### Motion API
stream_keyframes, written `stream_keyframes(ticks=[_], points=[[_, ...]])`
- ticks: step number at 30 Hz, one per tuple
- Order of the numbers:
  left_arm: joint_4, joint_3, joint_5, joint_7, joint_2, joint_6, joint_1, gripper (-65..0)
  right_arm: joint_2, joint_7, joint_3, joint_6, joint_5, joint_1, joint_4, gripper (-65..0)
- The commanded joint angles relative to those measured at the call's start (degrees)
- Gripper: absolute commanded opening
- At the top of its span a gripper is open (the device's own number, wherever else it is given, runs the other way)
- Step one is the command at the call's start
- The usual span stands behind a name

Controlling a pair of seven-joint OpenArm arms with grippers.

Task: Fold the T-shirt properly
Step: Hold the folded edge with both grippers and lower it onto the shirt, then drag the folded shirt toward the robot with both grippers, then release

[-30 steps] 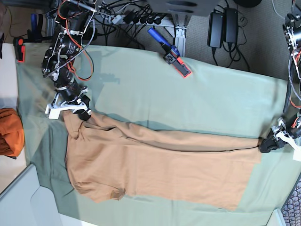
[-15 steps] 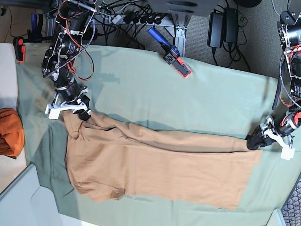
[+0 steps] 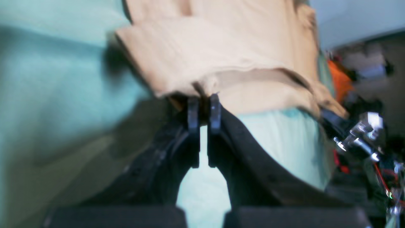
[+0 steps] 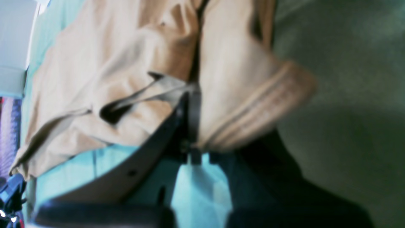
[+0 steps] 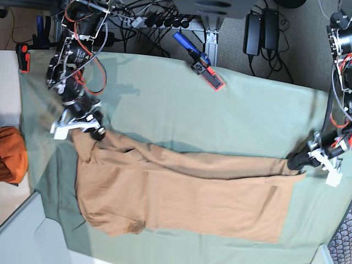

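Observation:
The tan T-shirt (image 5: 181, 192) lies stretched lengthwise across the green cloth, one long edge folded over itself. At the base view's right end, my left gripper (image 5: 294, 161) is shut on the hem corner. In the left wrist view its fingertips (image 3: 203, 109) pinch the hem's edge of the T-shirt (image 3: 221, 53). At the left end, my right gripper (image 5: 96, 132) is shut on the shirt's shoulder corner. The right wrist view shows its jaws (image 4: 190, 104) closed on bunched fabric of the T-shirt (image 4: 120, 63) beside a ribbed edge.
The pale green table cloth (image 5: 165, 104) covers the table. An orange cloth bundle (image 5: 11, 154) sits off its left edge. A blue and red tool (image 5: 199, 60) lies at the back edge, with power bricks (image 5: 261, 30) and cables behind it.
My left gripper has moved in to the hem corner and shut on it. My right gripper has barely moved, still holding the shoulder corner.

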Motion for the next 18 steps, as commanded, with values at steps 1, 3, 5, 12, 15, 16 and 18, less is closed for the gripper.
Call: stream_keyframes(ticks=[1,3,5,12,15,16,18], points=[[1.36,-0.24,-1.92,-0.31,-1.7,-0.52,-0.9,-65.0,1.73,0.26,0.15,6.29,1.46,0.44,0.98,-65.0],[1.88,-0.24,-2.1,-0.17,-2.97,-0.52,-0.55,-65.0,3.04,-0.28,0.15,6.54,2.78,-0.09,1.07,-65.0],[2.82,-0.24,-2.36,0.02,-4.2,-0.52,0.04,-65.0,4.22,-1.4,0.15,7.06,3.85,-0.68,1.49,-65.0],[11.21,-0.24,-3.72,0.72,-6.38,-0.52,6.01,-65.0,5.84,-2.86,0.15,7.15,5.42,-6.36,8.33,-65.0],[14.88,-0.24,-3.76,0.72,-6.4,-0.52,9.68,-65.0,6.27,-2.89,0.15,7.15,5.42,-10.12,12.92,-65.0],[16.15,-0.26,-3.74,0.72,-6.4,-0.52,10.95,-65.0,6.4,-2.91,0.15,7.15,5.42,-11.41,14.43,-65.0],[18.8,-0.26,-3.74,0.74,-6.45,-0.52,13.64,-65.0,6.62,-2.86,0.15,7.15,5.38,-14.08,17.33,-65.0]])
